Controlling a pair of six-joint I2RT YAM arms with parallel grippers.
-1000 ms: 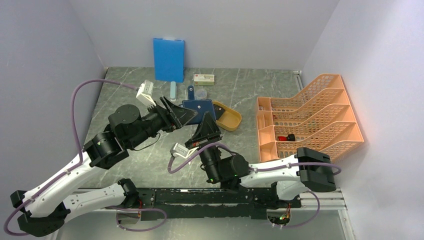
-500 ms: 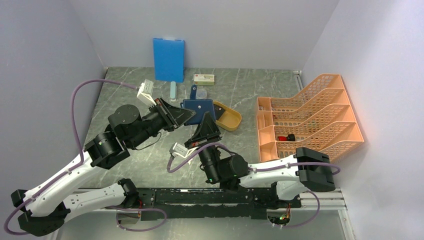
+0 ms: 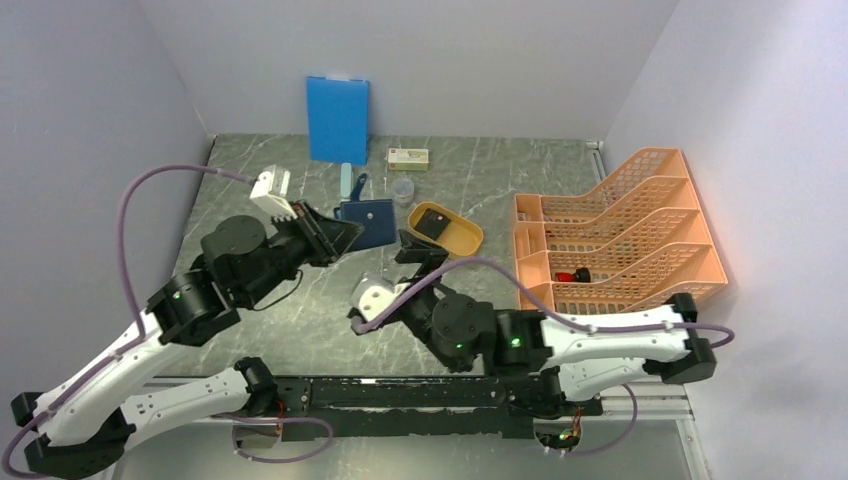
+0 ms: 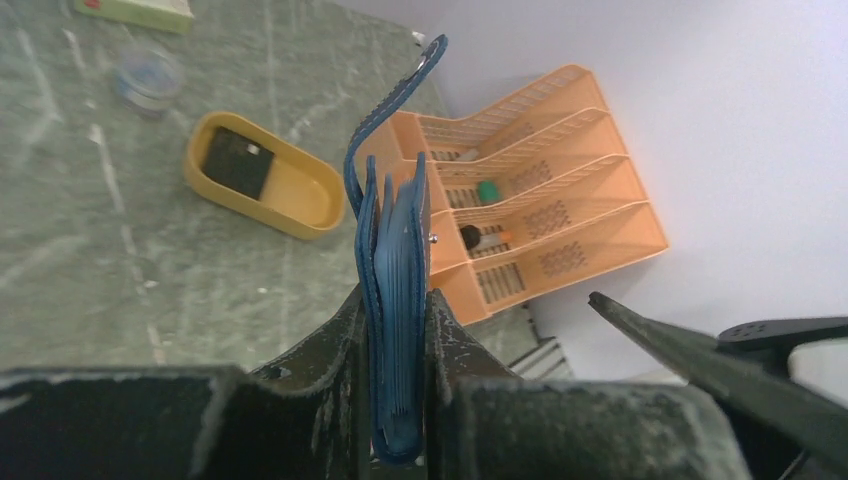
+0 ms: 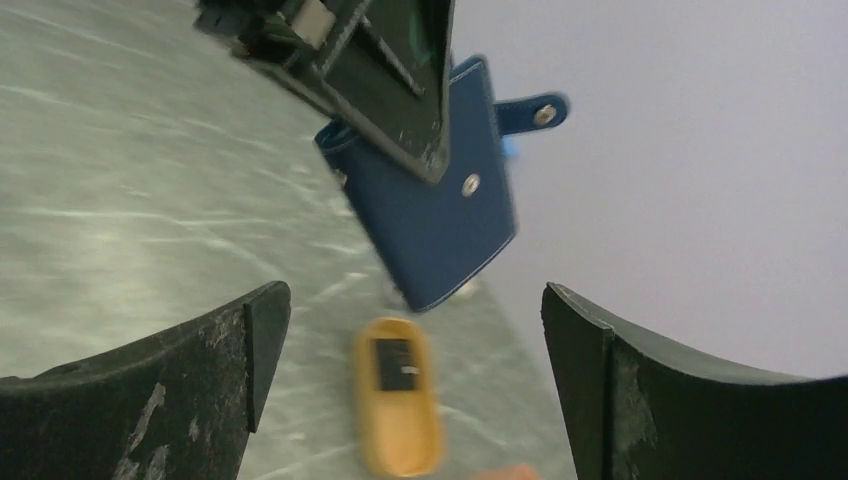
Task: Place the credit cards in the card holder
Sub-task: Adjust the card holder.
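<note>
My left gripper (image 3: 335, 232) is shut on the dark navy card holder (image 3: 365, 222), which it holds edge-up off the table. In the left wrist view the card holder (image 4: 398, 300) is pinched between both fingers, clasp tab curling upward and lighter blue layers showing inside. My right gripper (image 3: 418, 247) is open and empty, just right of the holder and near the yellow-orange oval tray (image 3: 465, 245). One black credit card (image 3: 432, 224) lies in that tray. The right wrist view shows the card holder (image 5: 430, 230) ahead, with the tray (image 5: 400, 440) and the card (image 5: 392, 362) below.
An orange file organizer (image 3: 620, 230) stands at the right. A large blue board (image 3: 337, 118) leans on the back wall. A small box (image 3: 408, 157), a clear cup (image 3: 403, 190) and a pale blue strip (image 3: 345, 180) lie behind the holder.
My right gripper opened, let go of the card holder and drew back, uncovering the tray. The left gripper shut on the holder and carried it a little to the left.
</note>
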